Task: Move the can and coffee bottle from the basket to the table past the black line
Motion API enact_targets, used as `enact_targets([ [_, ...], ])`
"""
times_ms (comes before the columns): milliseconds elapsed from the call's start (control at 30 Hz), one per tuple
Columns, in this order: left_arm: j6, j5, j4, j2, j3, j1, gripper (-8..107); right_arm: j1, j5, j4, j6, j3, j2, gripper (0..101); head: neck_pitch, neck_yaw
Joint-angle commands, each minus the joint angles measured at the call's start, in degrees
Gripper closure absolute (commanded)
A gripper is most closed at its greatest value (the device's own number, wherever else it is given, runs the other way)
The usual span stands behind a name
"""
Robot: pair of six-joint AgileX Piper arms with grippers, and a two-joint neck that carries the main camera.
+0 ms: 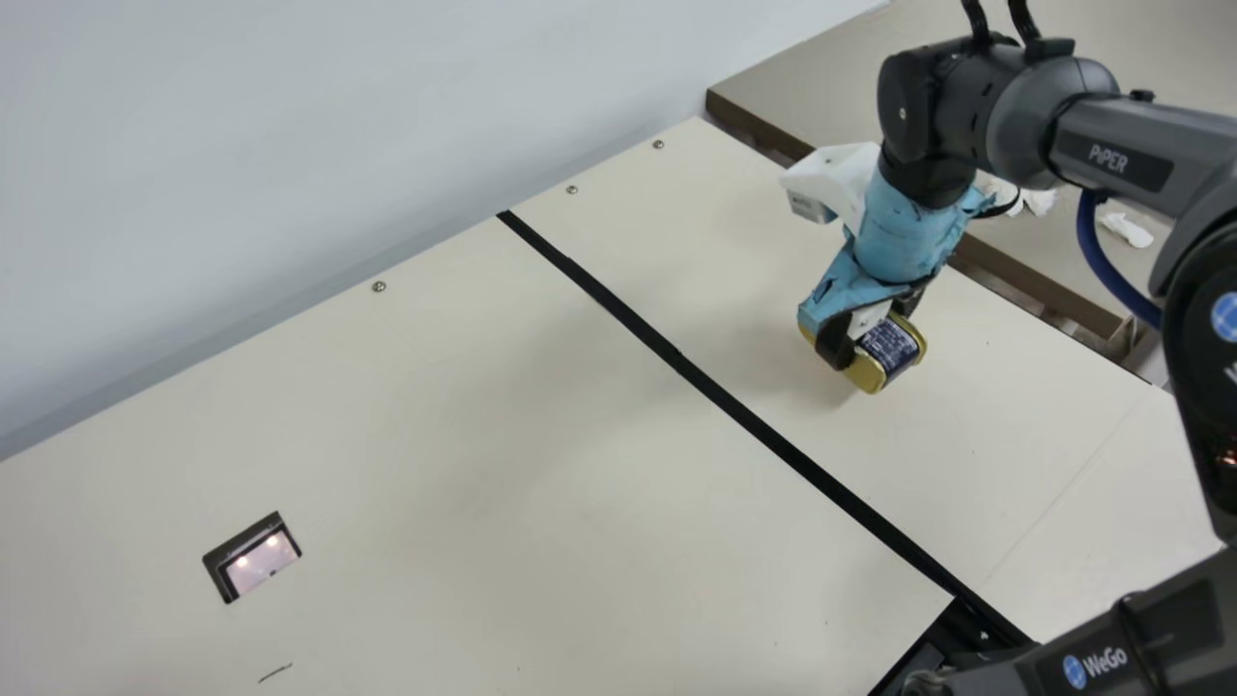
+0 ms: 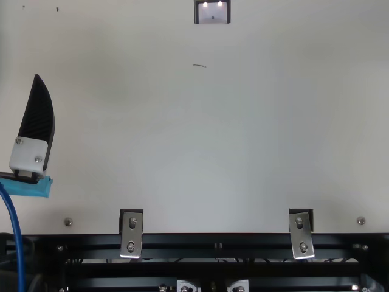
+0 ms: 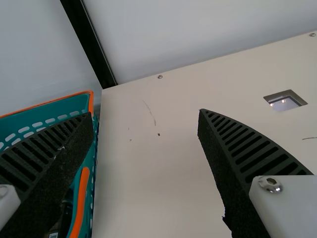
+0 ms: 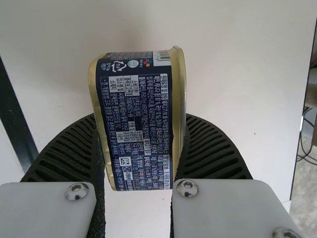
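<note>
While a pale, smooth wall (image 1: 290,145) rises at the main view's upper left, the cream tabletop (image 1: 435,454) spreads under it, a straight black line (image 1: 821,478) slanting from upper centre to lower right. A dark-framed rectangular opening (image 1: 253,561) sits at lower left, a flat taupe surface (image 1: 821,77) at upper right. Right of the line, my right gripper (image 1: 870,324) is closed on a navy-and-gold rectangular can (image 1: 891,348); I can't tell whether it touches the table. My left gripper (image 2: 37,121), at the top view's left edge, is spread wide with nothing in it. Its wrist view shows a teal perforated plastic basket (image 3: 74,102) with orange trim beside the table, a dark object (image 3: 63,220) partly hidden inside.
</note>
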Motion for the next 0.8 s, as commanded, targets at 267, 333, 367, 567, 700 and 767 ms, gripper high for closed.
enact_targets([
  [267, 0.00, 0.00, 0.00, 0.00, 0.00, 0.00, 9, -4.31, -4.74, 5.75, -2.12, 2.73, -0.02, 101, -1.43, -1.32],
  [333, 0.00, 0.00, 0.00, 0.00, 0.00, 0.00, 9, -4.83, -5.39, 6.48, -2.57, 3.18, -0.06, 101, -1.43, -1.32],
  [367, 0.00, 0.00, 0.00, 0.00, 0.00, 0.00, 9, -5.08, -5.63, 6.90, -2.79, 3.38, -0.13, 89, -1.43, -1.32],
  [567, 0.00, 0.00, 0.00, 0.00, 0.00, 0.00, 9, -6.54, -6.57, 9.10, -4.13, 4.05, -0.81, 0, -1.43, -1.32],
  [700, 0.00, 0.00, 0.00, 0.00, 0.00, 0.00, 9, -7.27, -6.88, 10.29, -5.11, 4.05, -1.64, 0, -1.43, -1.32],
  [767, 0.00, 0.00, 0.00, 0.00, 0.00, 0.00, 9, -7.45, -6.90, 10.99, -5.71, 3.91, -2.32, 0, -1.43, -1.32],
])
